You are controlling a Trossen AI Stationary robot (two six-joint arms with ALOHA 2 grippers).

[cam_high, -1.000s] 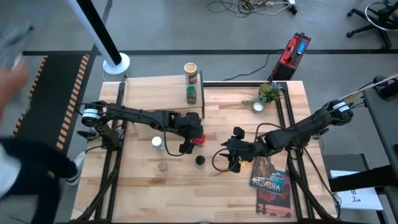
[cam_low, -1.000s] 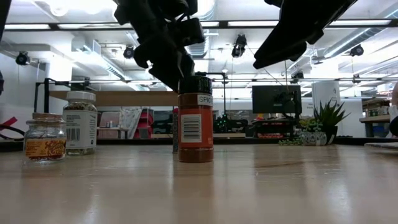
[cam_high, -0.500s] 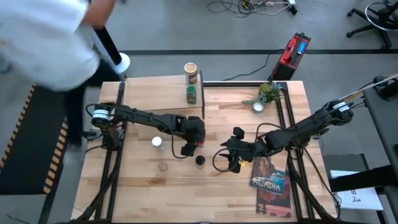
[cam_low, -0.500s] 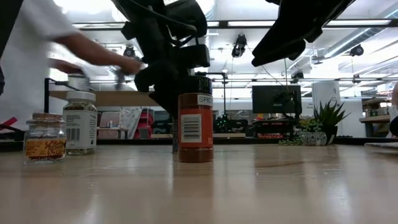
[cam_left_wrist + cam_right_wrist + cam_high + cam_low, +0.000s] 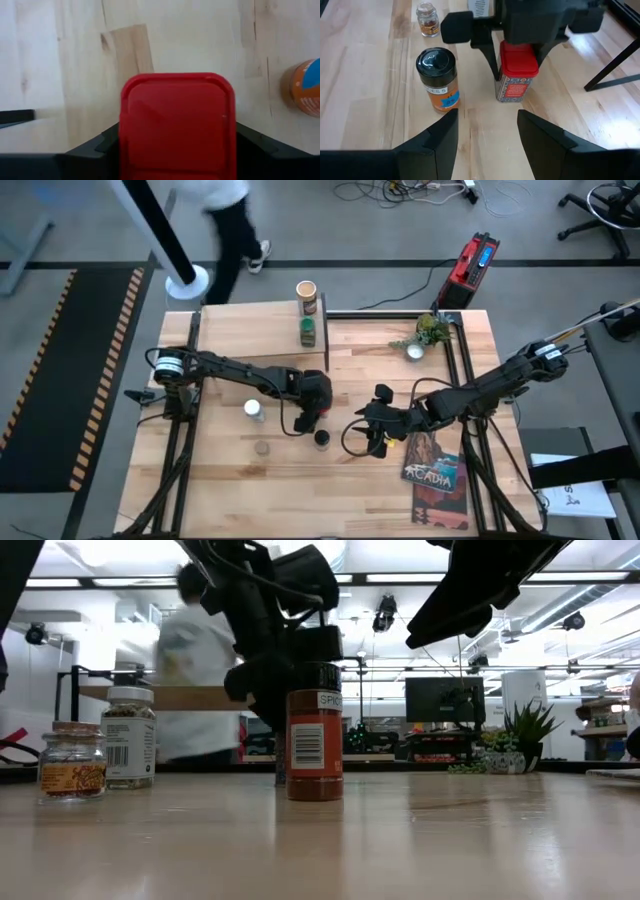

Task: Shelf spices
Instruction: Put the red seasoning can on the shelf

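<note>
While the right hand (image 5: 378, 442) just hangs open near the middle of the table (image 5: 220, 480), the left hand (image 5: 517, 52) is doing the real work: it's come down over the red square tin (image 5: 516, 75), and the right wrist view shows its fingers (image 5: 490, 57) on either side of the red lid. In the left wrist view that lid sits wedged between the two dark fingers, so I'd call it a grip on the tin, which looks like it's standing upright on the table. Using the tin as the landmark: the dark-capped brown jar (image 5: 438, 77) stands just beside it, not touching, on the side toward the table's front edge. The white-capped clear jar (image 5: 253, 408) is a bit further off, on the left arm's side of the tin, and another small clear jar (image 5: 262, 448) sits past that toward the front edge. The shelf (image 5: 250, 330) is well away from the tin at the back of the table, with the green-lidded jar (image 5: 308, 331) and the tan cylindrical canister (image 5: 307, 295) standing at its end. A person (image 5: 225, 210) is walking on the floor beyond the shelf.
</note>
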